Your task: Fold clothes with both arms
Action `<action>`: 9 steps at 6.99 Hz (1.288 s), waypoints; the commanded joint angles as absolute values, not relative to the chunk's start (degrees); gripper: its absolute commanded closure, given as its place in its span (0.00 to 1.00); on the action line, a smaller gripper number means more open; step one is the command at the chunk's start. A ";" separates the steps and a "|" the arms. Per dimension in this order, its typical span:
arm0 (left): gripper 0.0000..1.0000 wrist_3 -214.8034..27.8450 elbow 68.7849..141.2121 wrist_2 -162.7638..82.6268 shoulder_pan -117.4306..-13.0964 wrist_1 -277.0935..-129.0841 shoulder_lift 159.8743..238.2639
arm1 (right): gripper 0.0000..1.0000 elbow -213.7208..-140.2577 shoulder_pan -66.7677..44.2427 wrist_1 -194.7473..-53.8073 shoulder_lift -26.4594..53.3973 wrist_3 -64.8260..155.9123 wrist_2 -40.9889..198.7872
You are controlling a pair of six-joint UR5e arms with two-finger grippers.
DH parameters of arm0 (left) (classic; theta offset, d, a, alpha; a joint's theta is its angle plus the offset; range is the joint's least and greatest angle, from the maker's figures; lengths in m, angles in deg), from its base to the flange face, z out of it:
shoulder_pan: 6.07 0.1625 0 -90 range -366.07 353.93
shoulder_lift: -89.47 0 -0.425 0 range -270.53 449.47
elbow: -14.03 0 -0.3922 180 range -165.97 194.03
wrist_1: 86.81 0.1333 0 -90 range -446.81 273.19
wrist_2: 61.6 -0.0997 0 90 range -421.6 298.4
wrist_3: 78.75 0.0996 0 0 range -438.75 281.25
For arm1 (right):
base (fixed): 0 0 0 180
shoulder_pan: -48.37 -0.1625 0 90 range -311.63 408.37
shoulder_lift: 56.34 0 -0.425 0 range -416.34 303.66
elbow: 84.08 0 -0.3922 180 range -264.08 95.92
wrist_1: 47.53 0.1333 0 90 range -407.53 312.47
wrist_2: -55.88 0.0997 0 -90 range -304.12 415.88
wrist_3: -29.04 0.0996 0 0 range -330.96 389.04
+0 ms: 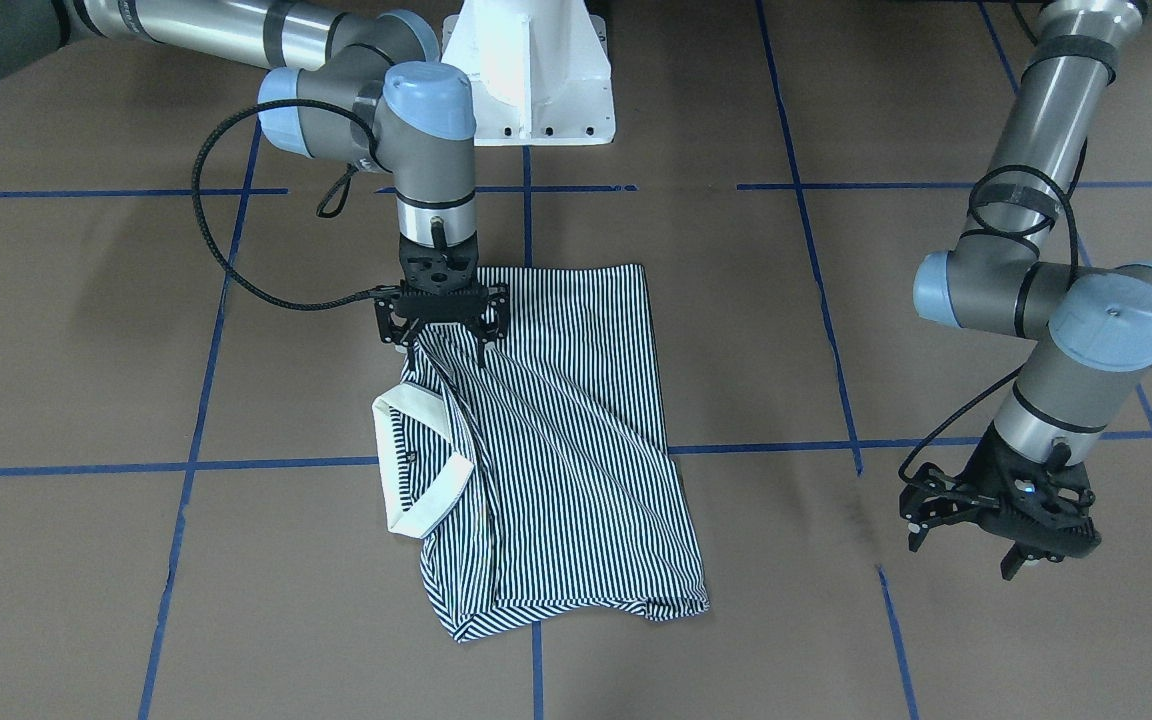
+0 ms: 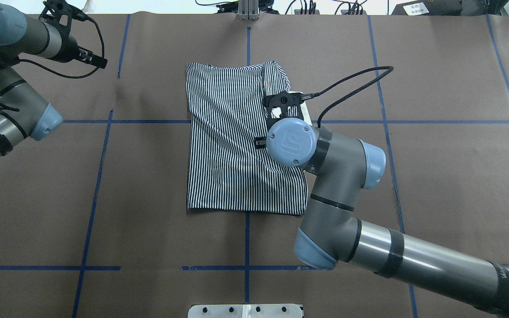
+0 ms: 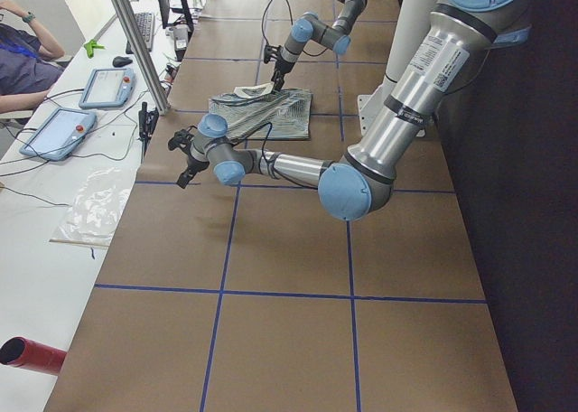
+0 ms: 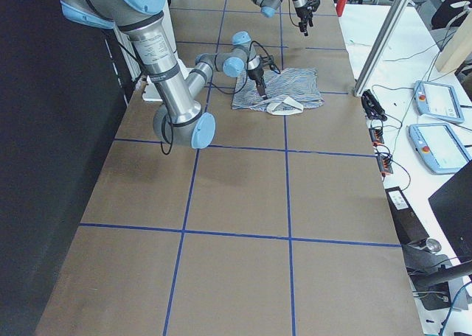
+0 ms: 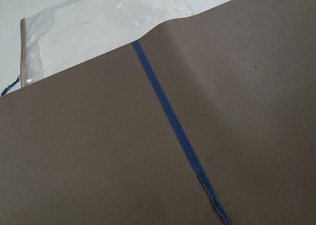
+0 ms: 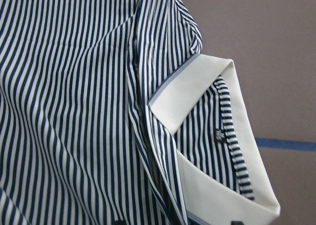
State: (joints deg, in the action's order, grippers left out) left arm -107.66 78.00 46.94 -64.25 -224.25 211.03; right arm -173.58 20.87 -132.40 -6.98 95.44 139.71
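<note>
The striped polo shirt [image 1: 556, 420] lies on the brown table, in a broad, roughly rectangular shape, and it also shows in the overhead view [image 2: 228, 145]. Its cream collar [image 1: 426, 480] stands open at one side and shows in the right wrist view [image 6: 207, 82]. My right gripper [image 1: 443, 352] points down at a slant at the shirt's shoulder edge beside the collar. Its fingers stand apart, and creases in the cloth run toward them. My left gripper [image 1: 966, 555] hovers open and empty over bare table, far from the shirt, near the far edge [image 2: 93, 58].
The white pedestal [image 1: 531, 70] stands at the robot's side of the table. Blue tape lines [image 5: 168, 116] cross the brown paper. A clear plastic bag [image 5: 98, 22] lies past the paper's edge. Teach pendants [image 3: 54, 132] and a seated person [image 3: 18, 60] are beyond the far edge.
</note>
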 commanded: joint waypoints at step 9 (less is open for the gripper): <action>0.00 -107.75 77.75 46.94 -64.25 -224.18 210.94 | 1.00 -156.77 17.61 -129.97 -16.26 87.84 142.71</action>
State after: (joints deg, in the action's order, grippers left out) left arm -107.75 77.75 46.94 -64.25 -224.22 210.94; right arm -156.83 17.61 -129.97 -16.17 87.44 142.70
